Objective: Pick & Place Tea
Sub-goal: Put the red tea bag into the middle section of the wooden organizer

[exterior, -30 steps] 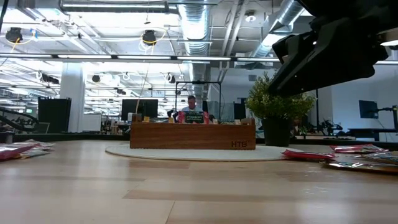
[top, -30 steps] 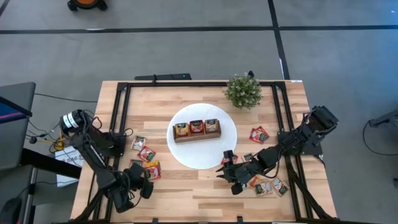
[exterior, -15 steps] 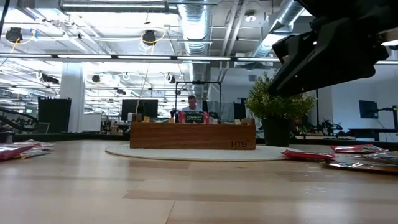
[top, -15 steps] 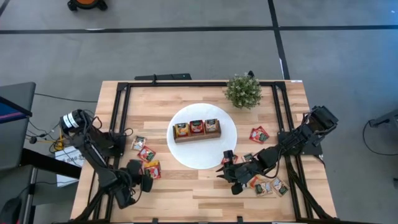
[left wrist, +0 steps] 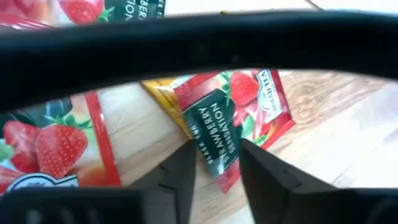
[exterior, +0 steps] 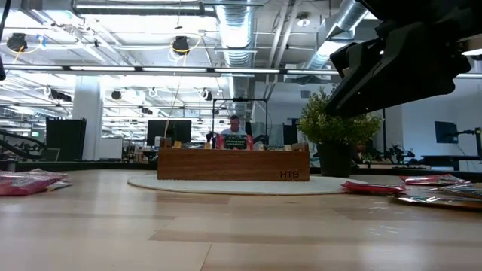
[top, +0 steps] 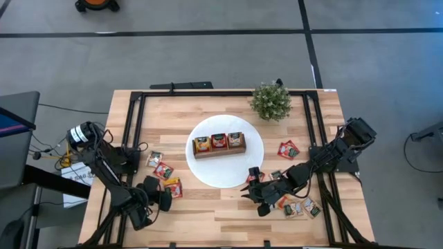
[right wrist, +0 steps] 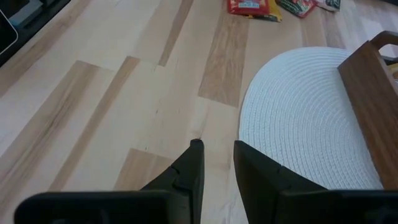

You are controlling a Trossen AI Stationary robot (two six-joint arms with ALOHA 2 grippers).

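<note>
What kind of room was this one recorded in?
Probably an open lab or industrial-style office: the low view shows exposed ceiling ducts, rows of monitors on desks and a person seated far behind the wooden table. The high view shows grey floor marked with dark lines.

Pale wood table (top: 228, 207) with darker plank streaks, framed by black rails. At its centre a white woven disc (top: 208, 173) carries a brown wooden box (top: 219, 144); a green plant (top: 270, 101) stands at one o'clock. Red sachets (top: 166, 181), printed with strawberries beside a dark green label, and yellow-orange and beige ones lie at four and eight o'clock.
</note>
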